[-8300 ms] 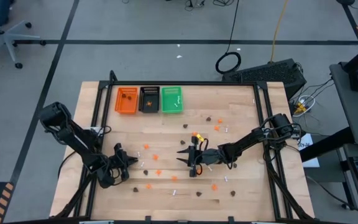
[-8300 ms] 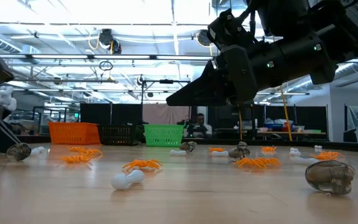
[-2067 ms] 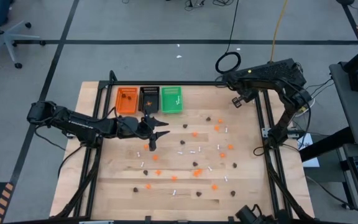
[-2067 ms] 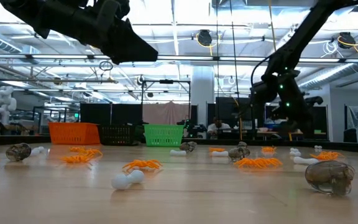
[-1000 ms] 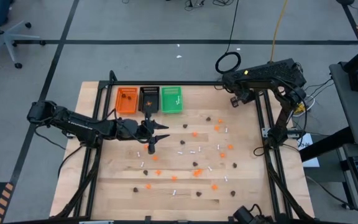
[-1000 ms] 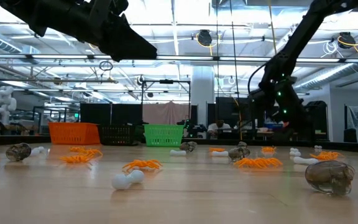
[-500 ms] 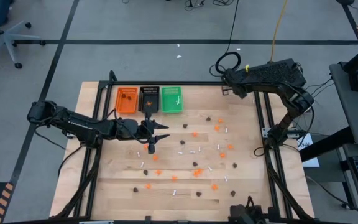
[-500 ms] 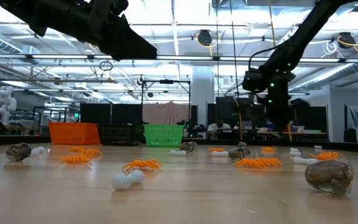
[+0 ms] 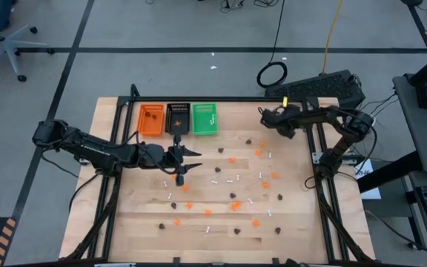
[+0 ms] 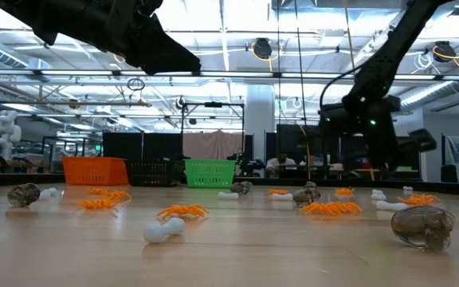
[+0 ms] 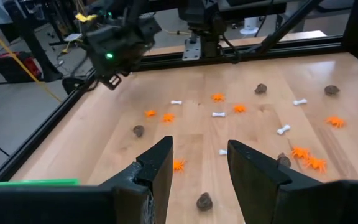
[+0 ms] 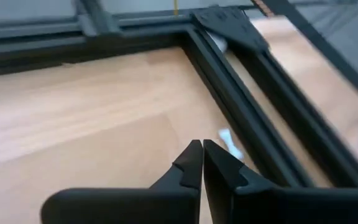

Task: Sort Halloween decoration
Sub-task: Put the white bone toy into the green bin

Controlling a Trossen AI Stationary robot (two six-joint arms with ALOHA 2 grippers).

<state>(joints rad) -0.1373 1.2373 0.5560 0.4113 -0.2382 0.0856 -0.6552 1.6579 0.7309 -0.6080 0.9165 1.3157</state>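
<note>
Since a second ago: right arm swings down off the far rail toward the far right corner of the table [image 9: 124, 222]; left arm holds its pose by the trays.
Left jaws: the left gripper [image 11: 199, 163] stands part open, nothing between the fingers [image 11: 159, 163], bare wood showing through the gap.
Left gripper, place: it hovers just in front of the black tray [image 9: 177, 118], tips aimed out across the scatter.
Right jaws: the right gripper [image 12: 202, 163] is pressed tight shut, and it carries nothing.
Right gripper, place: well right of the black tray, low over the table's far right corner, hard by the dark frame rail [image 12: 241, 99].
Trays: orange tray [image 9: 151, 119], black tray and green tray [image 9: 204, 119] sit side by side at the far edge, each with a trinket or two inside already.
Halloween decoration: still mostly loose on the wood, spread from in front of the black tray out to the right and toward the near edge: orange blobs [image 11: 178, 165], dark brown blobs [image 11: 204, 201], thin white sticks [image 11: 219, 114].
Step in hand, my read: between picks, with the left arm empty after a drop and the right coming back in.
Next move calls for: choosing one trinket, lowering open jaws squarely around it, closing, then carrying it to the matching tray.
</note>
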